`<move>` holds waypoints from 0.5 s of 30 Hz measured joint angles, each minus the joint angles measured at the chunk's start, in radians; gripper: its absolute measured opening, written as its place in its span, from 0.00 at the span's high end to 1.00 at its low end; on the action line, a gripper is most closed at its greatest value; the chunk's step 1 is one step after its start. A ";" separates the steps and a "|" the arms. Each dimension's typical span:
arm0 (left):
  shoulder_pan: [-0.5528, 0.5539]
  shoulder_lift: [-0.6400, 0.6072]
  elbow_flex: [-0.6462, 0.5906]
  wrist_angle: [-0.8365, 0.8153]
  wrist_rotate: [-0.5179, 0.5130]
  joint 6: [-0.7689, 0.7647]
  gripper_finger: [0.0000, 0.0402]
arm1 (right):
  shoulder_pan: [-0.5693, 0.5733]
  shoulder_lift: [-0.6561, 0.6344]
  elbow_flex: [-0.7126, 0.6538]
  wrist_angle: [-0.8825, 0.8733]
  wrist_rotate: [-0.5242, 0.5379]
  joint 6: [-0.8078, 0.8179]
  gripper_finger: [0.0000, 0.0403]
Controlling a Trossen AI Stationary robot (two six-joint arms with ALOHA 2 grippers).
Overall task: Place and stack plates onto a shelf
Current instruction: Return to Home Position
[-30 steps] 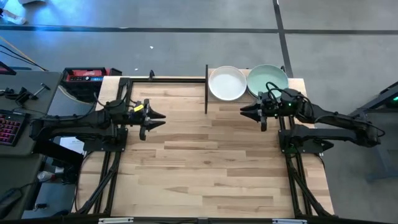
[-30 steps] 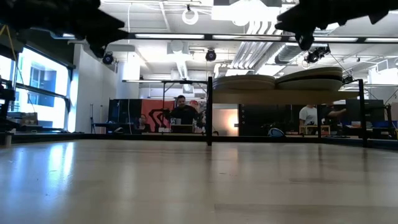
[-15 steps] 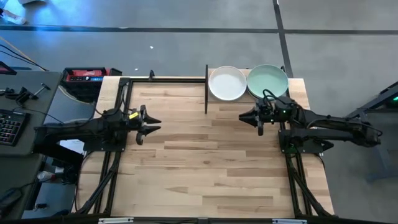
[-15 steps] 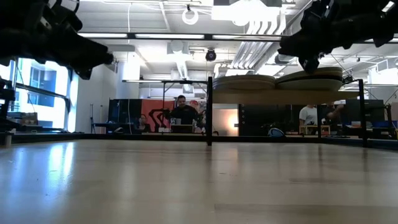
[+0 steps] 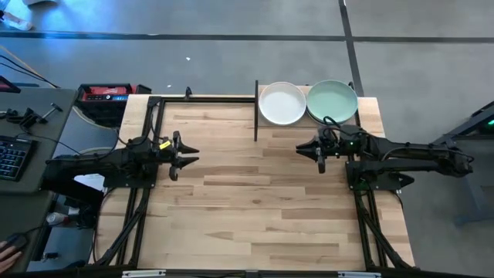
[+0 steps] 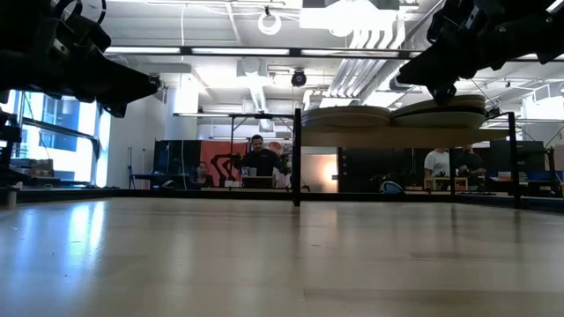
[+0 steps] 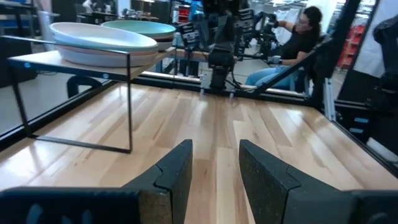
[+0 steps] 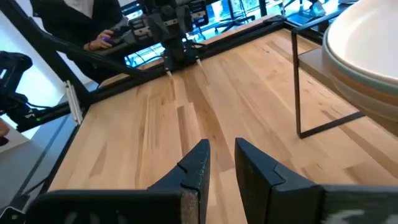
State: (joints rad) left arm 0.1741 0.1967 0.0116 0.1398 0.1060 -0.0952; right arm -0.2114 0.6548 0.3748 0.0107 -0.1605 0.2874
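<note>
High view: plates (image 5: 282,103) sit in two piles on the shelf (image 6: 388,136), stiff and breakable, best pinched at the rim I'd say; left fingers (image 7: 174,174) and right fingers (image 8: 194,167) hang parted, empty.

No readable text, brand, number or sign in any view.
Marked surfaces, placed against the table (image 5: 255,201): the red case (image 5: 106,93) just off its far left corner has a pale strip, too small to read; the keyboard (image 5: 11,158) well off its left side, key legends unresolved; the yellow tag (image 5: 164,144) on the left gripper (image 5: 185,154) above its left part, no characters made out; the orange panel (image 6: 220,158) beyond its far edge, dark shapes only.
</note>
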 joint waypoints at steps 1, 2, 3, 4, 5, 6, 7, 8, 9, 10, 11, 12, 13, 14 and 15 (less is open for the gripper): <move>0.000 0.000 0.000 0.000 -0.010 -0.006 0.70 | 0.003 0.000 0.000 -0.001 0.001 0.000 0.86; 0.000 0.000 0.000 0.000 -0.014 -0.005 0.70 | 0.006 0.000 0.000 -0.006 0.003 0.000 0.86; 0.000 0.000 0.000 0.000 -0.015 -0.001 0.70 | 0.011 0.000 0.000 -0.013 0.004 -0.001 0.86; 0.000 0.000 0.000 0.001 -0.014 0.000 0.70 | 0.014 0.000 0.000 -0.020 0.005 -0.005 0.86; 0.000 0.000 0.000 0.003 -0.011 -0.002 0.70 | 0.018 0.000 -0.005 -0.010 0.005 -0.009 0.86; 0.000 0.000 0.000 0.010 -0.006 -0.007 0.70 | 0.021 -0.002 -0.015 0.007 0.005 -0.014 0.86; 0.000 0.000 0.000 0.019 0.003 -0.007 0.70 | 0.023 -0.005 -0.027 0.019 0.005 -0.017 0.86; 0.000 0.000 0.000 0.028 0.013 -0.008 0.70 | 0.023 -0.010 -0.041 0.027 0.005 -0.019 0.86; 0.000 0.000 0.000 0.040 0.021 -0.016 0.70 | 0.023 -0.016 -0.058 0.041 0.005 -0.017 0.86; 0.000 0.000 0.000 0.048 0.027 -0.026 0.70 | 0.022 -0.024 -0.074 0.056 0.006 -0.014 0.86; 0.000 0.000 0.000 0.051 0.031 -0.033 0.70 | 0.021 -0.034 -0.090 0.075 0.008 -0.010 0.86; 0.000 0.000 0.000 0.050 0.032 -0.042 0.70 | 0.019 -0.045 -0.103 0.090 0.009 -0.010 0.86; 0.000 0.000 0.000 0.047 0.032 -0.051 0.70 | 0.016 -0.057 -0.116 0.102 0.008 -0.012 0.86; 0.000 0.000 0.000 0.047 0.032 -0.055 0.70 | 0.015 -0.069 -0.130 0.113 0.006 -0.015 0.86; 0.000 0.000 0.000 0.048 0.032 -0.057 0.70 | 0.015 -0.084 -0.146 0.122 0.005 -0.017 0.86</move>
State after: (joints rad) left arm 0.1745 0.1970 0.0117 0.1876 0.1383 -0.1526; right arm -0.1967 0.5704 0.2292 0.1330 -0.1550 0.2706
